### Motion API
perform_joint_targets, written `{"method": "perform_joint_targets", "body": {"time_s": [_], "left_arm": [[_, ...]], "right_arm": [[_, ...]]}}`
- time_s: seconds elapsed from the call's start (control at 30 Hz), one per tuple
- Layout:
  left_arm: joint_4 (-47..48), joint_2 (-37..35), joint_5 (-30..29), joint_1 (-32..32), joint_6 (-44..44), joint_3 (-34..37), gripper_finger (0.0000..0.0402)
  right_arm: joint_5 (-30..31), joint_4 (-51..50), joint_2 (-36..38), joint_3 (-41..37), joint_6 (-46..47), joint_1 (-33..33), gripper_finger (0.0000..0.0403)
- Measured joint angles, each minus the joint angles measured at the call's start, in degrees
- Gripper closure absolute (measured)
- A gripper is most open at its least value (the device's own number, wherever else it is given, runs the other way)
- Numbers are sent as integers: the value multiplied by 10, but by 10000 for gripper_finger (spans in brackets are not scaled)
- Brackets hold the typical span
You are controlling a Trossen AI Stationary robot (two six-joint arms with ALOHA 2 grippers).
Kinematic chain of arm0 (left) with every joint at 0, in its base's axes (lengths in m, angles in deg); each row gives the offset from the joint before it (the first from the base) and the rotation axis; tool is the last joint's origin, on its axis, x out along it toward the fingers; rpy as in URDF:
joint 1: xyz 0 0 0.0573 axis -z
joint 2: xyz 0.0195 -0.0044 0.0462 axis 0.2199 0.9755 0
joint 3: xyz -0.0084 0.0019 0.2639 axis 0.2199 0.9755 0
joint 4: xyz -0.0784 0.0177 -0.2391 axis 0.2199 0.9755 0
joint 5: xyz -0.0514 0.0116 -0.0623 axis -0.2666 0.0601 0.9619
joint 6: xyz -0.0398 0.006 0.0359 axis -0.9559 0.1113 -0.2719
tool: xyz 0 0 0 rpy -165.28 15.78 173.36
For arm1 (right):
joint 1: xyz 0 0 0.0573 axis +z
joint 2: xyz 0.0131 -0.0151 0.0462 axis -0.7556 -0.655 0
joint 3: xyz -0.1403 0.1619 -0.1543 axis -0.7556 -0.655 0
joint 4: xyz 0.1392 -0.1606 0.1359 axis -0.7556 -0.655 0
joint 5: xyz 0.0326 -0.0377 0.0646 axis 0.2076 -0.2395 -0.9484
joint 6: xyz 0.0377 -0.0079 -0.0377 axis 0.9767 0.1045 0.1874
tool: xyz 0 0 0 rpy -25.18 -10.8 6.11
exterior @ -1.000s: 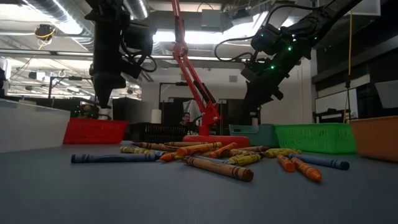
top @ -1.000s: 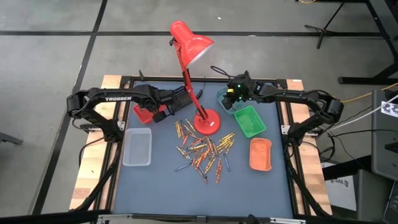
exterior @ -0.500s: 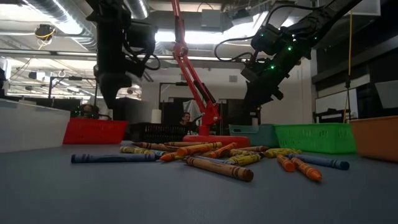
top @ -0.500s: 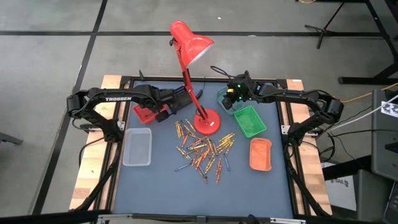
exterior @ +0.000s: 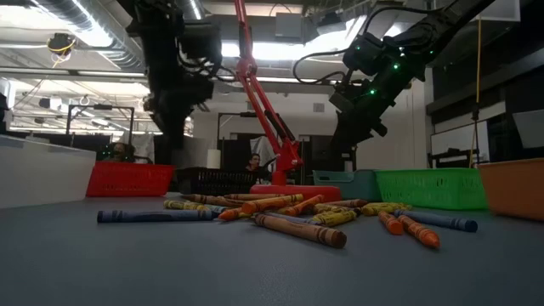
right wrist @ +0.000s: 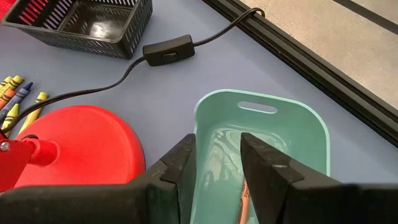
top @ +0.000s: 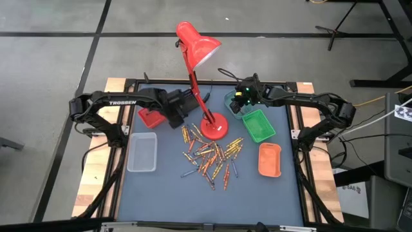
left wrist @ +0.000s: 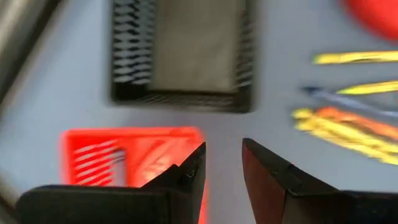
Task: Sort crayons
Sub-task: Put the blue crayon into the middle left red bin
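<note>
The left gripper (top: 175, 120) was seen spread and empty beside the red tray (top: 150, 118) — a drop judged complete. The crayons (top: 210, 156) lay heaped mid-worktop, where the next pick would be needed. The right gripper (right wrist: 216, 163) was held spread over the teal tray (right wrist: 292, 134) — one crayon inside.
</note>
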Motion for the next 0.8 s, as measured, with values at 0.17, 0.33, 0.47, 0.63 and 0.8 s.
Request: {"method": "perform_joint_targets", "body": {"time_s": [0.17,0.33,0.47,0.63,0.8], "left_arm": [[-38,0,81,40,-3,0,313],[-51,0,95,117,-5,0,313],[-70,0,91,184,-23,0,313],[-106,0,88,262,-72,0,313],[-137,0,58,333,-111,0,313]], "right_arm": [[0,0,0,0,0,0,278],[0,0,0,0,0,0,278],[0,0,0,0,0,0,278],[0,0,0,0,0,0,278],[0,0,0,0,0,0,278]]}}
